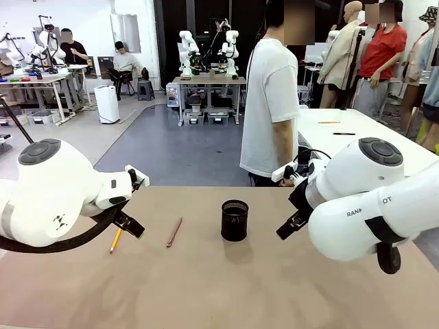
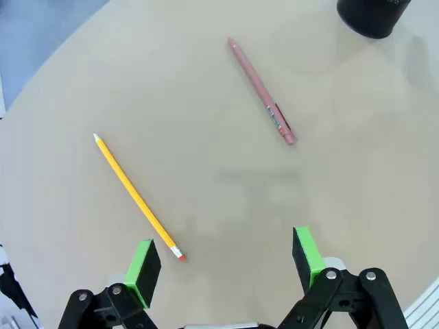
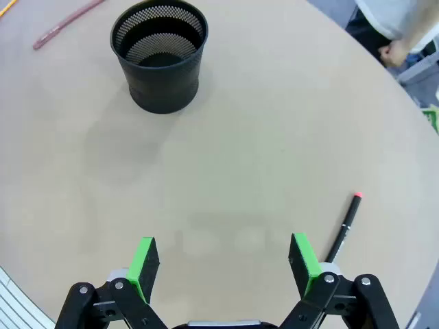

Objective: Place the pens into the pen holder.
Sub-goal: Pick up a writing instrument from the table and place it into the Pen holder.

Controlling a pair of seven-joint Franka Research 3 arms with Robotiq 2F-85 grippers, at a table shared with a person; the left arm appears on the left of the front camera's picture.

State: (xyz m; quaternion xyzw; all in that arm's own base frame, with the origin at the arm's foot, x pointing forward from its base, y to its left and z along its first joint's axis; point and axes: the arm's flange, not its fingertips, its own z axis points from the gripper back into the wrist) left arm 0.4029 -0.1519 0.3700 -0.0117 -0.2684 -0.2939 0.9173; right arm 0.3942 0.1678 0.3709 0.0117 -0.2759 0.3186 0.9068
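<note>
The tabletop (image 1: 226,288) is smooth, matte and tan. The left hand (image 2: 225,257) hangs above it with its green-padded fingers spread wide and nothing between them. Just ahead of one pad lies the orange-yellow pencil (image 2: 137,197), a slim stick with a small red eraser at the near end and a pale point at the far end. Farther ahead lies the reddish-brown pen (image 2: 262,92), rounded, with a clip. The right hand (image 3: 225,259) is also wide and empty. Well ahead of it the pen holder (image 3: 159,55), a black wire-mesh cylinder with a solid rim, stands upright. The thin black pen with a red tip (image 3: 346,221) lies just beside one finger, which hides its near end. A person (image 1: 271,103) in a white T-shirt stands at the far edge.
</note>
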